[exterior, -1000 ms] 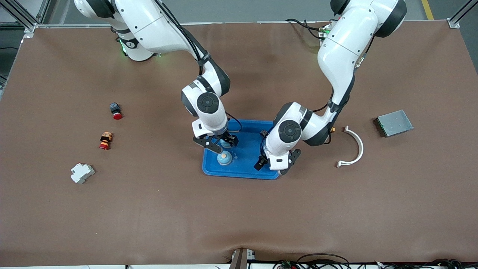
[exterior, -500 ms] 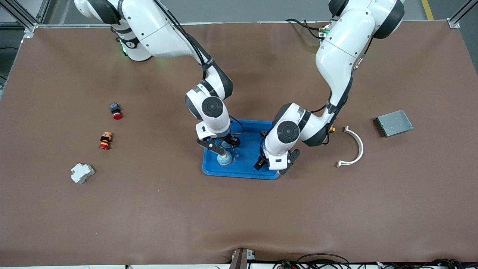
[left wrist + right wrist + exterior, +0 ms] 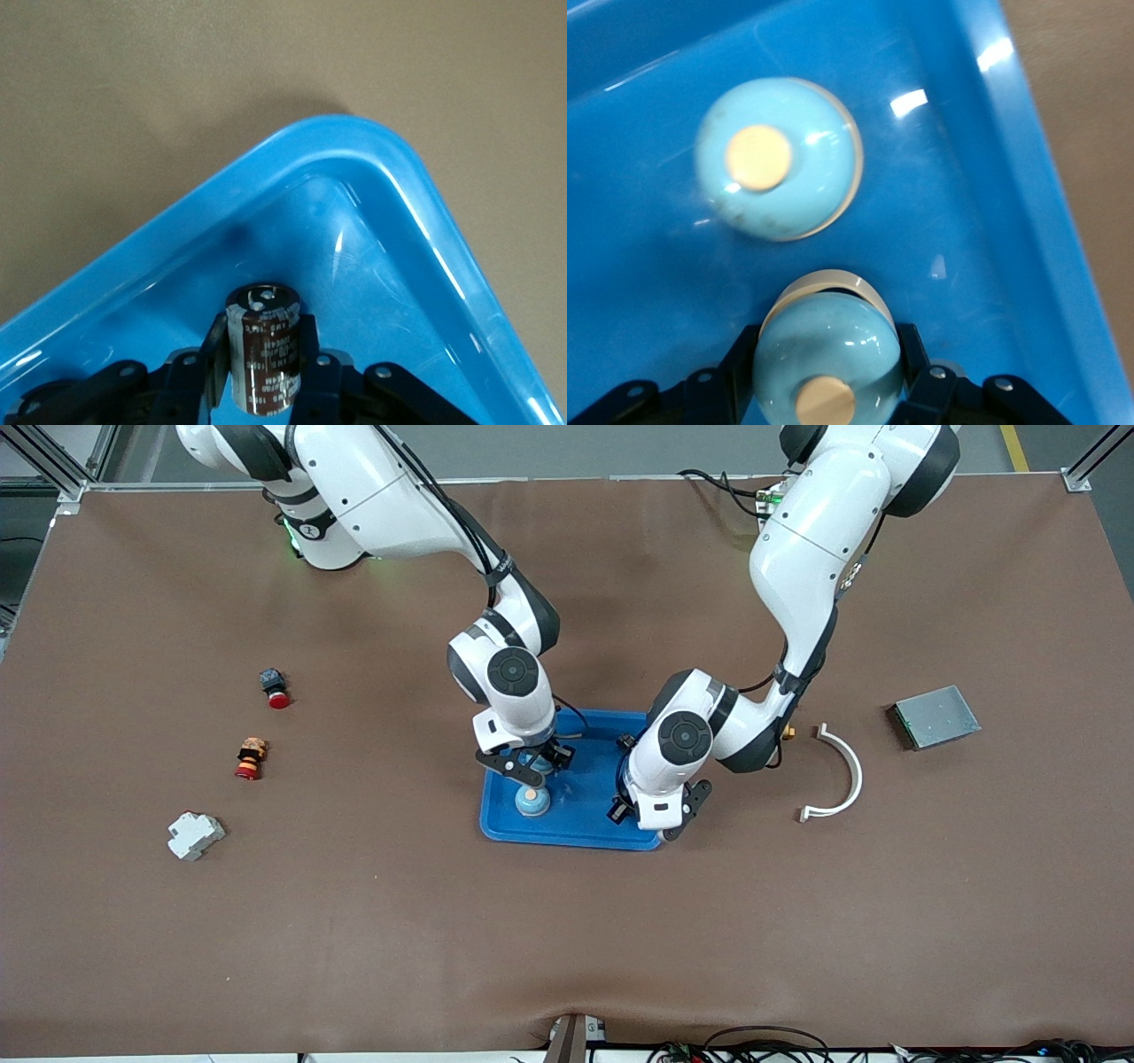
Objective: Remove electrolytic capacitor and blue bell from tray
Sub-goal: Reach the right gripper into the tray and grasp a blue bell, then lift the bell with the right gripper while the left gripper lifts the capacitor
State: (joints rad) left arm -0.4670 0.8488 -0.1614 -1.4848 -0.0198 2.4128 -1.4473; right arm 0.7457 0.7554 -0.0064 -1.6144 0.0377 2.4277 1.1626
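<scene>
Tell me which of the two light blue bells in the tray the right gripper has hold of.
The light blue bell between the right gripper's fingers, tipped; the other bell sits free.

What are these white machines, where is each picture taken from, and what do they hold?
They are two robot arms at a brown table. One picture looks down from a high camera facing them; the other two come from cameras on their wrists. Both arms reach into a blue tray. The left gripper has its fingers shut on a dark capacitor. The right gripper is shut on a light blue bell; a second bell lies beside it. Small parts, a white curved piece and a grey box lie around.
</scene>
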